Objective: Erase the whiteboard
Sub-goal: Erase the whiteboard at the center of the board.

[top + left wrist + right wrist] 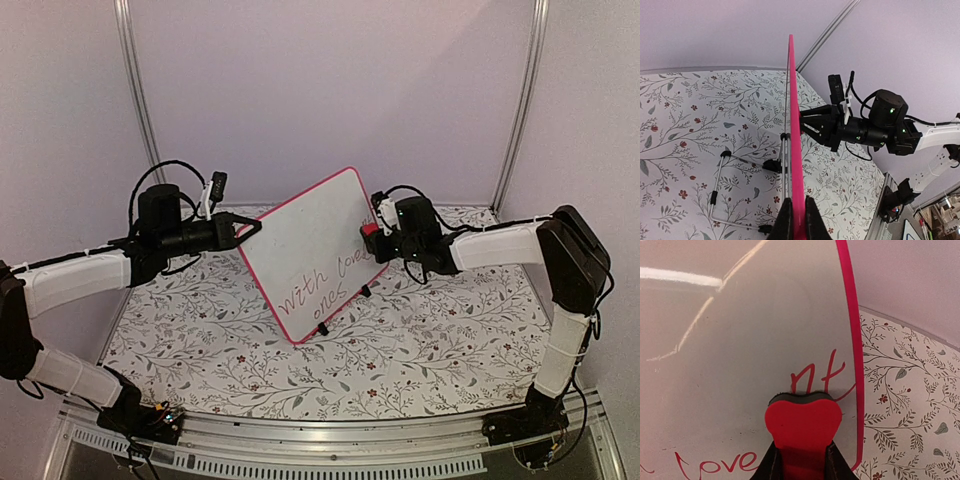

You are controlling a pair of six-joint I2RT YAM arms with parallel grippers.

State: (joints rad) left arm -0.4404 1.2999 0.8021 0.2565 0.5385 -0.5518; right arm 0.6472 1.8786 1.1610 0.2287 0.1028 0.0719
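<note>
The whiteboard (312, 240), white with a pink-red frame, is held tilted above the table, and red handwriting (318, 285) runs across its lower part. My left gripper (250, 228) is shut on its left edge. In the left wrist view the board shows edge-on as a pink strip (793, 110) pinched between my left gripper (799, 204). My right gripper (376, 236) is shut on a red eraser (802, 419), whose dark felt is pressed to the whiteboard (740, 335) near its right rim. The eraser sits just below the letters "nt" (817, 377), and "love" (720, 465) lies lower left.
A floral cloth (420, 340) covers the table. A wire stand (720, 186) with black feet hangs behind the board. Metal posts (138, 100) and lilac walls close in the back and sides. An aluminium rail (330, 440) runs along the near edge.
</note>
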